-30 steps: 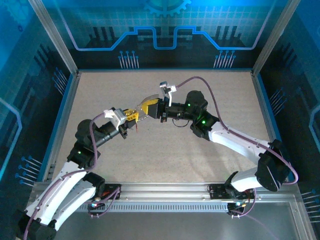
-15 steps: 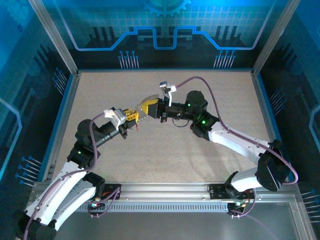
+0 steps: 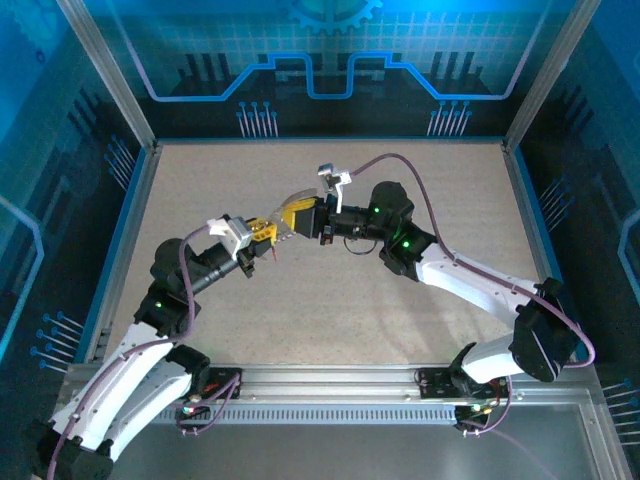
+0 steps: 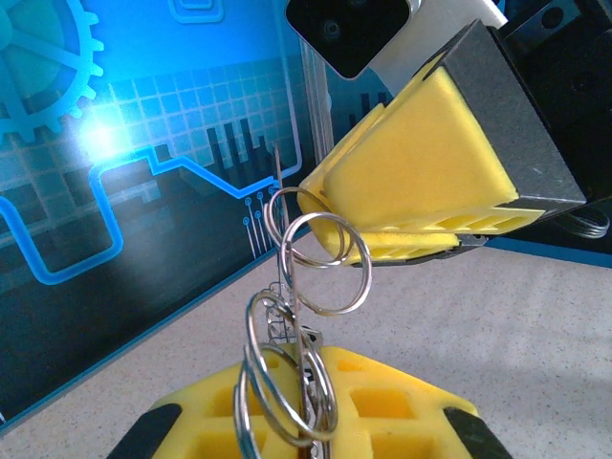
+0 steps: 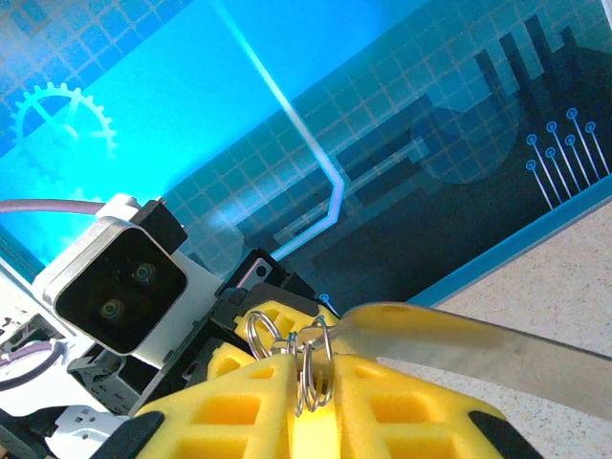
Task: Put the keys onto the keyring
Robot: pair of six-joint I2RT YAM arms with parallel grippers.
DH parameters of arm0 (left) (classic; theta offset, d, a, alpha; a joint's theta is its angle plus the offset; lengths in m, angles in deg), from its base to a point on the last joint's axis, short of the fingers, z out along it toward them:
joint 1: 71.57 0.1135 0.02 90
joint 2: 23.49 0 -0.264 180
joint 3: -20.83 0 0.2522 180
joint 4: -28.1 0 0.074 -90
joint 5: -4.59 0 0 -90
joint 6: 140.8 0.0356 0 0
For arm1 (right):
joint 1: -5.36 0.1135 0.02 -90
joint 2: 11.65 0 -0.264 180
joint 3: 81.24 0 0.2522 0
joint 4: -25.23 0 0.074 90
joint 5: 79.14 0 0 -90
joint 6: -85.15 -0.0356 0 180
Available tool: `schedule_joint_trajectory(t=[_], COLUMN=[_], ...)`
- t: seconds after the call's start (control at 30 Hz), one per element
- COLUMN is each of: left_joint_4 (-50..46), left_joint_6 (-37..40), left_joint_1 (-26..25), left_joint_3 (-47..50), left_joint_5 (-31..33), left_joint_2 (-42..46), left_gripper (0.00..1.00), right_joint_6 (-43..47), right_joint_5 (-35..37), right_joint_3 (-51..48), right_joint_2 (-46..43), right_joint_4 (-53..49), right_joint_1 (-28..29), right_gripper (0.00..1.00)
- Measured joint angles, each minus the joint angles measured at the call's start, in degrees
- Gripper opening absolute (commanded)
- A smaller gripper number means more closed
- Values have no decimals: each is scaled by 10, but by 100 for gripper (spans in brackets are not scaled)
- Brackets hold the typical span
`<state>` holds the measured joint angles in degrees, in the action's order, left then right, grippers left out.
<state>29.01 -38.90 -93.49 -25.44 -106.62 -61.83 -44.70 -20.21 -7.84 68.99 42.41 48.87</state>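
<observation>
Hardly anything has shifted: left pincer (image 4: 308, 406) and right pincer (image 4: 368, 239) both clench the keyring (image 4: 304, 335); if the right grip slackens, its ring could drop to the counter (image 3: 330, 320).

Probably a robotics lab — aluminium frame (image 3: 105, 75), blue circuit-print walls (image 3: 200, 50), speckled table (image 3: 330, 300).

Two end effectors (image 3: 267, 232) (image 3: 294, 220); wire rings (image 4: 321, 264), perhaps four.

keyring (image 4: 325, 311) silvery | left gripper (image 4: 306, 406) pads yellow | table (image 3: 330, 310) speckled beige | back wall (image 3: 200, 50) blue, circuit-and-gear print | arm cable (image 3: 396, 156) purple
</observation>
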Motion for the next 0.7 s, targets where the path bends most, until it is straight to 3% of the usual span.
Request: schedule_joint_trajectory(t=[0.27,0.43,0.7], left_joint_4=[-7,-11,-15], left_joint_6=[0,0,0], left_joint_1=[0,1,0], left_joint_3=[0,0,0], left_joint_5=[3,9,8], left_joint_2=[0,-4,-10], left_gripper=[0,0,0], right_joint_6=[28,51,64], right_joint_5=[0,0,-8], right_joint_3=[8,19,21], right_joint_2=[0,0,0], right_joint_4=[-23,-45,-57], right_joint_1=[1,6,12], right_gripper=[18,12,17])
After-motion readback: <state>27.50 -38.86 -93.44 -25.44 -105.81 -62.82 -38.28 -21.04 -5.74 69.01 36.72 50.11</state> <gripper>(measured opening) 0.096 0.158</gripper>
